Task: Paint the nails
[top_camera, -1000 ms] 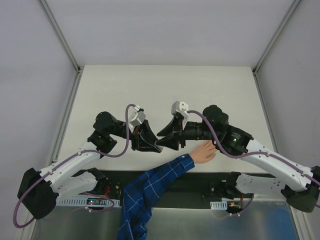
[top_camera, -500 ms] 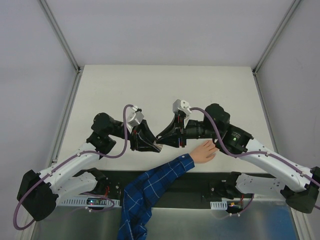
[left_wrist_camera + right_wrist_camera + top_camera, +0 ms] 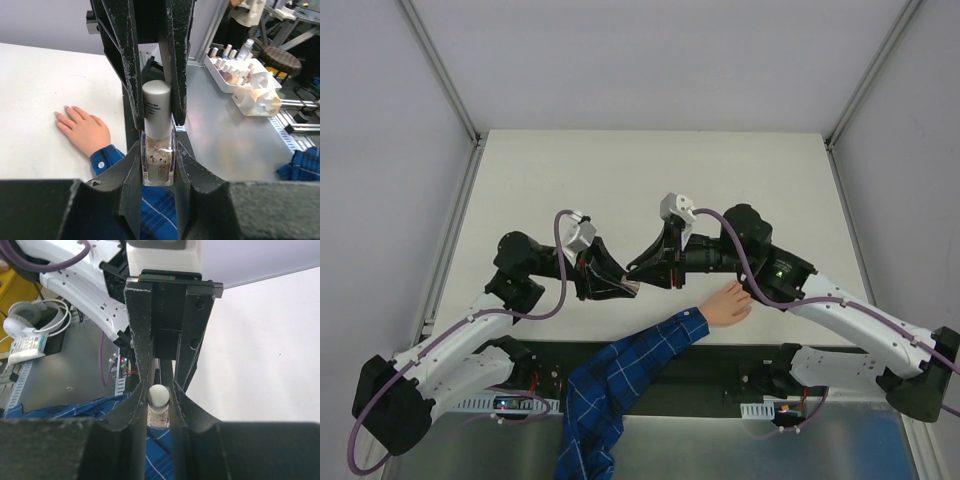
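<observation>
Two pincers, left (image 3: pixel 158 150) and right (image 3: pixel 159 390), on one polish bottle (image 3: pixel 158 160).

One polish bottle (image 3: pixel 158 160); one hand (image 3: pixel 728 304); two tools: left (image 3: pixel 626 290), right (image 3: pixel 636 268).

White arm links (image 3: pixel 840 312), black joints, purple cables (image 3: pixel 557 262), scuffed black claws.

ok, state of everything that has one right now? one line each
left gripper: shut on the glass body of the nail polish bottle
right gripper: shut on the bottle's white cap
glitter-speckled clear nail polish bottle: held off the table between both grippers, cap on
pale hand with blue plaid sleeve: flat on the white table, fingers extended
nails: too small to tell whether painted
</observation>
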